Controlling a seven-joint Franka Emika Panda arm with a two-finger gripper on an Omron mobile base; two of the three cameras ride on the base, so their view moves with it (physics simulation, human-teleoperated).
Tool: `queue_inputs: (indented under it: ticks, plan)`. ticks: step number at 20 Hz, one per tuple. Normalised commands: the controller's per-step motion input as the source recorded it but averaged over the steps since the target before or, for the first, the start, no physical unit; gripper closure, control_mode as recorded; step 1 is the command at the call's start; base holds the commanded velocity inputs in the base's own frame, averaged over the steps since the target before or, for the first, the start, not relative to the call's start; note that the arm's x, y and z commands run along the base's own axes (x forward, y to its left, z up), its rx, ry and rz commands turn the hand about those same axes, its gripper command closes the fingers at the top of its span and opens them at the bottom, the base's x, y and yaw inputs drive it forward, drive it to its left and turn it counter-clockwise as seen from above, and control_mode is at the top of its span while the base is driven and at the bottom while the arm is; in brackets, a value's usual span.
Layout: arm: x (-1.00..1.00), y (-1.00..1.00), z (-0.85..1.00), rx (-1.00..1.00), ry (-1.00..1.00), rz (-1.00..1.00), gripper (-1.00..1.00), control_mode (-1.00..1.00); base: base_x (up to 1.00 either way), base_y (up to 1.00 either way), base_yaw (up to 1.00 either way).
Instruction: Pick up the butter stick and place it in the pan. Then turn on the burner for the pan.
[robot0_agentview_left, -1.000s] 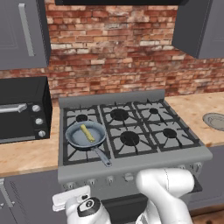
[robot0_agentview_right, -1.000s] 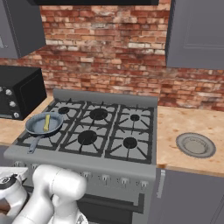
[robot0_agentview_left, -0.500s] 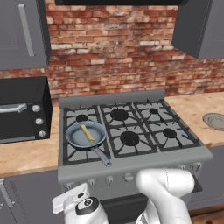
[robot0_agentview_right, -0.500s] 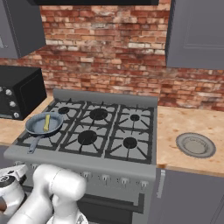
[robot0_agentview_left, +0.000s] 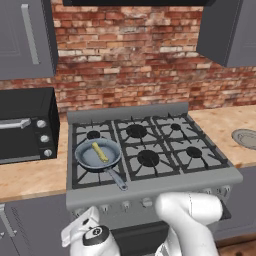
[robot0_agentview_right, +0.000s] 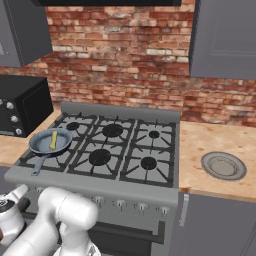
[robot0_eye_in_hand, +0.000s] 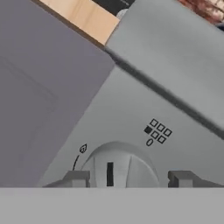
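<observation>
Tool (robot0_eye_in_hand: 129, 178) fingertips stand apart on either side of a stove knob (robot0_eye_in_hand: 114, 168) at the bottom centre of the hand view; whether they press it I cannot tell. At centre left of the left base view, the butter stick (robot0_agentview_left: 100, 151) lies inside the pan (robot0_agentview_left: 85, 156) on the stove's front-left burner.

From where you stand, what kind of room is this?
A kitchen, computer-rendered by the look of it. A six-burner gas stove stands against a red brick wall, a frying pan sits on one burner, and a black toaster oven rests on the wooden counter.
</observation>
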Motion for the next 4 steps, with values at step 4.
queue_inputs:
  ticks: [4]
  plan:
    - [-0.01, 0.20, -0.12, -0.26, 0.00, 0.00, 1.00, -1.00, 0.00, 0.00, 0.00]
